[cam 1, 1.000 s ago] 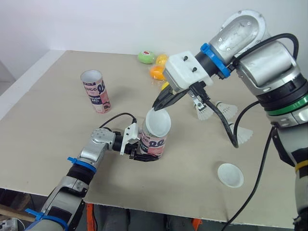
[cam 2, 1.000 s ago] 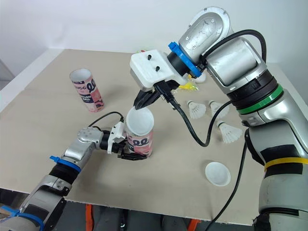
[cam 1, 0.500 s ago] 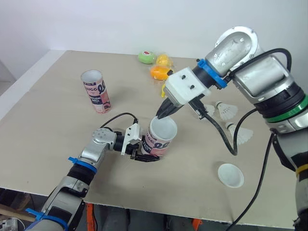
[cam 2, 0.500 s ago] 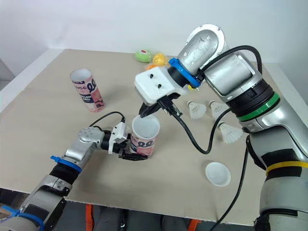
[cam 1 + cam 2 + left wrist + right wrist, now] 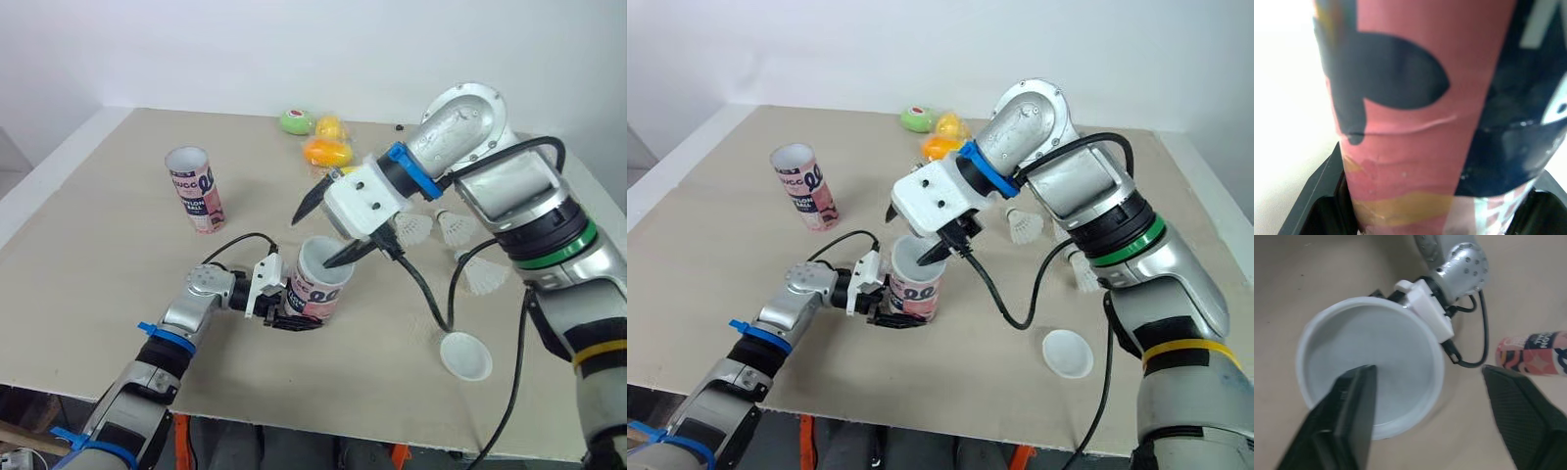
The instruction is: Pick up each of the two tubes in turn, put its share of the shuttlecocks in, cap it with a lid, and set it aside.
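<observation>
Quick update: my right hand (image 5: 310, 244) has let go of the lid (image 5: 1396, 372). A second ago it was pinching that lid above the tube (image 5: 315, 294), and half a second ago it was pressing it down. Now the two fingers are spread wide: one hangs over the lid's white inside, the other sticks out past the tube's far side.

Biggest thing first: the bench (image 5: 98, 245), pale and bare over most of its left half. My left hand (image 5: 294, 315) is clamped on the tube low down near its base. The left wrist view has the pink-and-navy wall wedged right between the black fingers. The tube stands upright near the front middle of the bench, and the lid sits on its mouth, hollow side up.

A second tube (image 5: 196, 188) stands open and upright well off to the left. A spare lid (image 5: 465, 355) lies flat near the front right edge. Three white shuttlecocks (image 5: 480, 276) lie on the right, past my right arm. Some green, yellow and orange bits (image 5: 326, 152) sit at the far edge; can't tell what they are.
</observation>
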`<move>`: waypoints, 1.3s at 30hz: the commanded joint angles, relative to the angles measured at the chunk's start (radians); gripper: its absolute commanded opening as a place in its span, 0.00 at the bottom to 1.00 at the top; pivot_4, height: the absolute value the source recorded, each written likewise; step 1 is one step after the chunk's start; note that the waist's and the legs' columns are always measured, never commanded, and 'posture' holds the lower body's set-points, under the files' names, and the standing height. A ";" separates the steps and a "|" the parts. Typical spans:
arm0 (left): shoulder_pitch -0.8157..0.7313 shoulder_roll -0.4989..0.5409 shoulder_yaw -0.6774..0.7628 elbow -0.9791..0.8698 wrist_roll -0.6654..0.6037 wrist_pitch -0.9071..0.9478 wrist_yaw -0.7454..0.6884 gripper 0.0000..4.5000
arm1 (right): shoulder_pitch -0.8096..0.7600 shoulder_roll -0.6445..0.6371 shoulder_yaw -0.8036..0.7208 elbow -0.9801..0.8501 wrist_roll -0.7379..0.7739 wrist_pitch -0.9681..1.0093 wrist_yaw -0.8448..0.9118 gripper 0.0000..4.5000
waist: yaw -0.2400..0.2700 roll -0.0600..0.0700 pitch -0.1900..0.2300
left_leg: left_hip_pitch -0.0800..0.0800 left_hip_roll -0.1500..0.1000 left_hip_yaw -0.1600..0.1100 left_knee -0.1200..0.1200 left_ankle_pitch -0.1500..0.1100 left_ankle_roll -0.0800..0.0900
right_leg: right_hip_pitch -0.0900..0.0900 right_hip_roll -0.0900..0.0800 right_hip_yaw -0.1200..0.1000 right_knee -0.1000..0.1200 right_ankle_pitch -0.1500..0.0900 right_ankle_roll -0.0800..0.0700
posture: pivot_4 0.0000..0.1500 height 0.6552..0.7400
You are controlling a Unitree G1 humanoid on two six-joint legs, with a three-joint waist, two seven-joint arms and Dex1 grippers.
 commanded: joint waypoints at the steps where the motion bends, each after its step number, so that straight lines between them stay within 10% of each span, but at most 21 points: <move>1: 0.014 0.003 -0.028 0.033 0.044 0.014 0.011 0.69 | 0.060 0.063 0.051 0.000 -0.057 0.007 0.017 0.83 | 0.000 0.000 -0.001 | 0.002 0.000 0.000 0.000 0.000 0.000 | 0.000 0.000 0.000 0.000 0.000 0.000 | 1.00 0.46; 16: 0.005 -0.020 -0.017 0.059 0.052 -0.004 0.021 0.69 | 0.115 0.115 0.068 0.095 -0.216 -0.080 0.054 0.83 | -0.003 -0.005 -0.030 | 0.021 0.001 0.002 -0.004 -0.002 -0.002 | 0.013 0.000 0.000 -0.001 -0.008 -0.007 | 1.00 0.46; 23: 0.014 -0.025 -0.010 0.060 0.059 -0.011 0.023 0.69 | -0.092 0.114 -0.090 0.243 0.061 0.106 0.055 0.83 | -0.010 -0.001 -0.021 | 0.018 0.002 0.002 -0.004 -0.001 -0.002 | 0.009 -0.001 0.001 -0.001 -0.002 -0.013 | 1.00 0.46; 26: 0.015 -0.027 -0.009 0.063 0.062 -0.013 0.023 0.69 | -0.105 0.079 -0.086 0.235 0.113 0.135 0.055 0.67 | 0.002 -0.002 -0.019 | 0.013 0.001 0.001 -0.004 -0.001 -0.002 | 0.006 -0.001 0.001 -0.003 -0.004 -0.009 | 1.00 0.46; 32: 0.007 -0.034 -0.009 0.078 0.069 -0.023 0.016 0.69 | -0.056 -0.010 -0.044 0.136 0.198 0.165 0.055 0.04 | 0.004 -0.002 -0.018 | 0.008 -0.002 -0.001 -0.005 -0.005 -0.002 | 0.006 -0.001 0.001 -0.004 -0.006 -0.002 | 1.00 0.46; 39: -0.007 -0.035 -0.007 0.096 0.072 -0.032 0.008 0.69 | -0.015 -0.061 0.009 0.060 0.191 0.169 0.055 0.01 | 0.004 0.000 -0.016 | 0.008 -0.002 -0.001 -0.003 -0.005 -0.002 | 0.004 -0.001 0.001 -0.004 -0.006 -0.002 | 1.00 0.46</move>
